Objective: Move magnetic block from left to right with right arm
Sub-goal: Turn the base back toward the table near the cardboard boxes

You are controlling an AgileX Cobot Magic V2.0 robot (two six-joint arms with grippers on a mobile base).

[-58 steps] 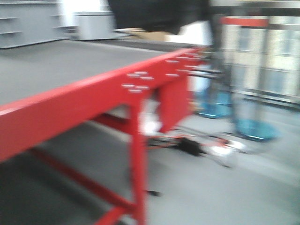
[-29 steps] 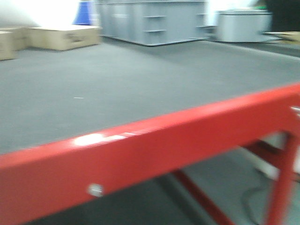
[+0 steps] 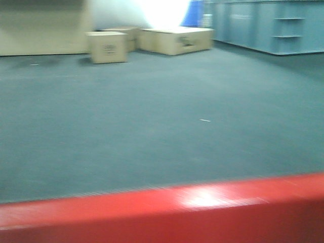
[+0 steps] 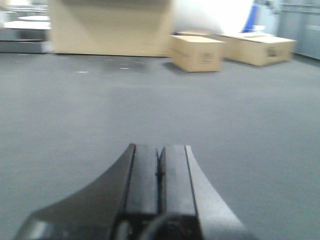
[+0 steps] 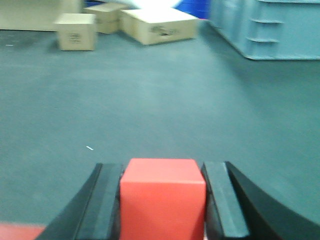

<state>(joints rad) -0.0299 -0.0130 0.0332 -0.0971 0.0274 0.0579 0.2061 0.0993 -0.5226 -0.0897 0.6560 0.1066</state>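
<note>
At right hand [image 5: 162,169], magnetic block [image 5: 163,200] gripped, front cam swung left

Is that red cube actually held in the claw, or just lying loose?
Held. The right wrist view shows the red cube between the right gripper's dark fingers, one against each side.

Tally: 1 red magnetic block [image 5: 162,200]. 2 grippers: left gripper [image 4: 160,150], right gripper [image 5: 162,167]. 4 cardboard boxes: small box [image 3: 107,46], rear box [image 3: 124,31], wide flat box [image 3: 177,40], large tall box. 1 red-edged desk [image 3: 152,212]. 1 blue-grey shelf unit [image 3: 273,25].
</note>
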